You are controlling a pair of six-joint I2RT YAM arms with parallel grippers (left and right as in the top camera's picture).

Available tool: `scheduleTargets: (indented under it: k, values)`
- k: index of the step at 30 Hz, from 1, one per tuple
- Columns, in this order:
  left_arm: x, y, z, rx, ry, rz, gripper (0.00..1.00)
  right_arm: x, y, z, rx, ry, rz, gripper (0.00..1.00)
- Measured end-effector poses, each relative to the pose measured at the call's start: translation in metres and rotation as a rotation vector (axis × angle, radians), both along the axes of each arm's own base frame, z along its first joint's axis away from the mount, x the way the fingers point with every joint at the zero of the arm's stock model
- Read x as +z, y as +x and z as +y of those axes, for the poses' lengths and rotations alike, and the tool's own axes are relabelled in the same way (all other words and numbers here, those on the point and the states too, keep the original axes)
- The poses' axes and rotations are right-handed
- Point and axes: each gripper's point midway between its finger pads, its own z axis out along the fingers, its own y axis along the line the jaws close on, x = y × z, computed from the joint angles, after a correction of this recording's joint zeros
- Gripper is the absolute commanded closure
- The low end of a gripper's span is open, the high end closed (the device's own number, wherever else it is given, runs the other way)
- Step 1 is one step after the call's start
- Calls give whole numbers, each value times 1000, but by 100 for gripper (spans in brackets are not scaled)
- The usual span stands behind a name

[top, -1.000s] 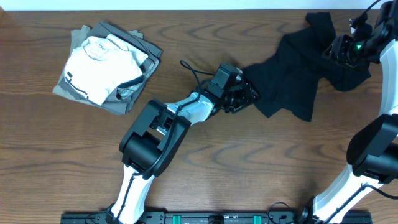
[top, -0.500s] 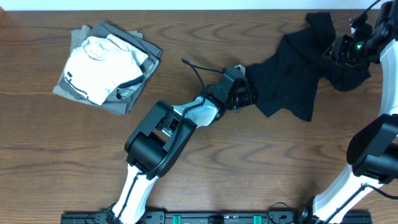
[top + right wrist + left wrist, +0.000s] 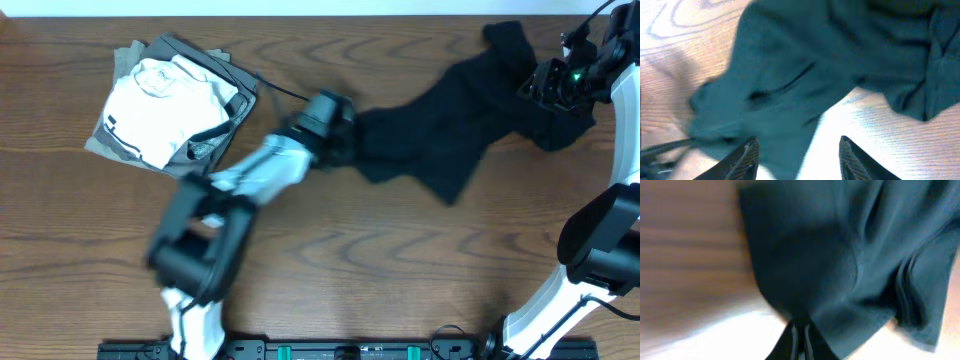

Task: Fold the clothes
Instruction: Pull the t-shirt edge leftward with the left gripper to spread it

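Note:
The clothes, a black shirt, lie stretched in a band across the back right of the wooden table. My left gripper, blurred by motion, is at the shirt's left end. In the left wrist view its jaws are pressed together on a pinch of the dark fabric. My right gripper hovers over the shirt's bunched right part. Its fingers stand apart with nothing between them, above the fabric.
A pile of folded garments, white on top of grey, sits at the back left, close to the left arm. Bare wooden table shows in front. The right arm's base stands at the front edge, right of the middle.
My left gripper has shut on the shirt's left edge and swung left towards the folded pile, dragging the shirt out long. The right arm has stayed where it was.

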Motion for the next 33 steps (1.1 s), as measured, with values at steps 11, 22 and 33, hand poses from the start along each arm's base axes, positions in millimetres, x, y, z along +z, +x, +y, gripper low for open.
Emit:
scheduleTargets:
  k: [11, 22, 33]
  values:
    - [112, 17, 117, 90, 192, -270, 42, 0, 0, 3, 6, 0, 2, 43]
    - [90, -14, 110, -30, 276, -173, 40, -1, 0, 18, 49, 0, 10, 42]
    - [1, -32, 89, -246, 405, -15, 41, -8, -2, 19, 55, -13, 23, 39]
